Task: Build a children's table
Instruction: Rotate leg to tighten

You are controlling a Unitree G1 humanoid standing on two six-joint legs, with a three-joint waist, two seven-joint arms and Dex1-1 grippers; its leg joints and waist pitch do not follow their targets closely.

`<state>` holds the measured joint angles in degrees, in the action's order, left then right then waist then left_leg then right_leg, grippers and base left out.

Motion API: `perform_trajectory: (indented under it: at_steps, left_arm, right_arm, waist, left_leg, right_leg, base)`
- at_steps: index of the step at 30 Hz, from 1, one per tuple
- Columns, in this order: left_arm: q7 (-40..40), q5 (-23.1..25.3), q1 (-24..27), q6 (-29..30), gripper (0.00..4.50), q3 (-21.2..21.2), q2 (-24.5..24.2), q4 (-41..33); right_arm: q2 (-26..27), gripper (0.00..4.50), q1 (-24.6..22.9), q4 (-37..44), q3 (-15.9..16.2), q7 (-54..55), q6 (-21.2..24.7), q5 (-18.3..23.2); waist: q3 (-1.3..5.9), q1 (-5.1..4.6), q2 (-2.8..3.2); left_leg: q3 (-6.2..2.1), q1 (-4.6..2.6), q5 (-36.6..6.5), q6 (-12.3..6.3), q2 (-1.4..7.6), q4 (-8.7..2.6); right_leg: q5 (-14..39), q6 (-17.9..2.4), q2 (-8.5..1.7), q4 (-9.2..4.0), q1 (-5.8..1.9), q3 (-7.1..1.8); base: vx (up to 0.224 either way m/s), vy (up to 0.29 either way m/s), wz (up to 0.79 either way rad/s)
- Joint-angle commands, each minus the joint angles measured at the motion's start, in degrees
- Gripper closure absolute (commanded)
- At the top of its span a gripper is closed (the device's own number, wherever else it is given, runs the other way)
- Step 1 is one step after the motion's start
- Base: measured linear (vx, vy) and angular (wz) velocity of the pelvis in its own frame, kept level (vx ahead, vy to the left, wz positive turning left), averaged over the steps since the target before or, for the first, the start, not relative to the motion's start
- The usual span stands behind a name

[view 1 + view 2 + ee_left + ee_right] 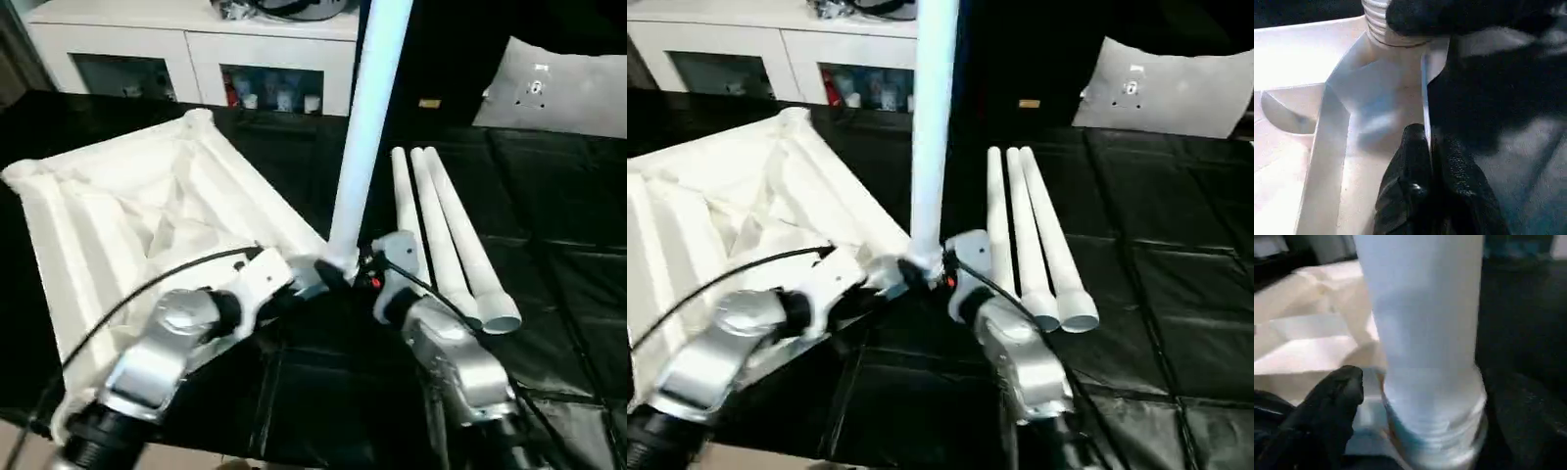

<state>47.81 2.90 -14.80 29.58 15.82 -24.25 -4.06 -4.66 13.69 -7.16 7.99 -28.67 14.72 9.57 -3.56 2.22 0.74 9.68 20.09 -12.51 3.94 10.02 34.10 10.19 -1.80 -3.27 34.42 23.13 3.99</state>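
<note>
The top [127, 211] lies upside down on the left of the black surface [568, 255], ribbed underside up, and its near corner points toward the middle. The left gripper [1431, 147] reaches in at that corner: in the left wrist view its two black fingers are pressed together on the thin edge of the top's rim, so the jaws are closed on the top. One leg [367, 137] stands upright at that same corner. Its threaded end sits right at the socket, and I can't tell how far it's seated. The right gripper [1415, 396] is at the base of that leg, with a finger [1327, 406] on either side. The jaws look spread wide around it, and I can't tell if they touch it. Three more legs [446, 235] lie side by side to the right, touching each other. A white cabinet [196, 49] stands behind the surface.
</note>
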Motion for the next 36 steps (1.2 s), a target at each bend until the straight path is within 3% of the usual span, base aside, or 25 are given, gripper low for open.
perform_trajectory:
  at_steps: [1, 2, 6, 7, 11, 14, 20, 25, 36]
  left_arm:
    - [3.43, -0.25, -1.29, -2.47, 4.50, -0.08, -2.02, 0.65]
    - [8.28, -1.92, -1.77, -6.21, 4.50, 0.14, -4.96, 2.32]
    - [15.66, -2.68, -2.46, -12.07, 4.50, 1.90, -10.06, 4.77]
    - [17.18, -2.22, -2.72, -13.40, 4.50, 2.56, -11.34, 5.59]
    - [23.78, -4.81, -3.60, -17.71, 4.50, 2.68, -13.17, 8.15]
    - [29.43, -6.70, -5.00, -21.15, 4.50, 3.68, -14.53, 10.49]
    - [32.93, -6.44, -7.00, -25.08, 4.50, 5.11, -14.64, 14.00]
    - [34.53, -6.45, -7.92, -26.34, 4.50, 5.60, -14.11, 15.33]
    - [36.91, -6.27, -9.37, -28.41, 4.50, 6.62, -13.76, 17.41]
  right_arm:
    - [-1.72, 0.05, 0.06, 2.96, 0.41, -3.34, 0.14, 1.23]
    - [-5.88, 0.05, -0.13, 5.75, 1.55, -8.95, 1.16, 1.84]
    - [-12.46, 0.05, -0.03, 8.65, 3.71, -17.71, 2.04, 2.62]
    - [-13.78, 0.05, 0.14, 9.10, 3.98, -19.59, 2.66, 3.10]
    - [-18.06, 0.05, 1.03, 9.80, 5.10, -26.63, 4.18, 5.39]
    - [-20.96, 0.05, 2.16, 9.00, 6.48, -31.78, 4.42, 6.24]
    - [-22.29, 0.05, 3.77, 6.51, 8.99, -37.69, 3.62, 6.09]
    - [-21.73, 0.05, 5.55, 4.08, 10.41, -39.59, 2.74, 5.90]
    - [-19.87, 1.00, 9.27, -0.48, 11.42, -43.35, 4.80, 7.62]
  waist:
    - [3.20, 0.17, 0.79]
    - [3.21, 0.36, 0.62]
    - [3.37, 0.79, 0.76]
    - [3.37, 0.91, 0.52]
    - [3.48, 1.42, 0.63]
    - [3.49, 1.66, 0.41]
    - [3.39, 2.41, 0.59]
    - [3.50, 2.56, 0.50]
    - [3.51, 2.86, 0.28]
  left_leg:
    - [-1.09, 0.03, -9.55, -2.57, 2.79, -4.29]
    - [-1.19, -0.01, -9.31, -2.60, 2.87, -4.38]
    - [-1.06, -0.07, -8.19, -3.35, 2.94, -4.19]
    - [-1.05, -0.10, -7.89, -3.47, 2.91, -4.16]
    - [-0.98, -0.27, -7.46, -3.45, 3.11, -4.10]
    - [-0.96, -0.21, -6.90, -3.72, 2.99, -4.03]
    - [-0.86, -0.21, -7.47, -3.03, 3.20, -4.00]
    - [-0.84, -0.23, -7.13, -2.56, 3.20, -3.99]
    - [-0.81, -0.19, -6.84, -2.48, 3.31, -3.93]
  right_leg:
    - [14.03, -10.17, -4.60, -4.41, -3.20, -3.30]
    - [14.21, -9.83, -4.59, -4.40, -3.32, -3.32]
    - [12.60, -10.06, -4.65, -3.99, -3.10, -3.43]
    - [12.43, -10.19, -4.63, -4.09, -3.11, -3.39]
    - [11.46, -11.25, -4.83, -3.75, -3.12, -3.43]
    - [10.90, -11.95, -4.85, -3.65, -3.21, -3.37]
    - [13.03, -11.85, -5.04, -3.81, -3.11, -3.40]
    - [11.27, -12.51, -4.92, -3.50, -3.14, -3.33]
    - [11.53, -12.57, -5.06, -3.36, -3.22, -3.30]
  base:
    - [0.000, 0.000, 0.00]
    - [0.000, 0.000, 0.00]
    - [0.000, 0.000, 0.00]
    - [0.000, 0.000, 0.00]
    - [0.000, 0.000, 0.00]
    - [0.000, 0.000, 0.00]
    - [0.000, 0.000, 0.00]
    - [0.000, 0.000, 0.00]
    - [0.000, 0.000, 0.00]
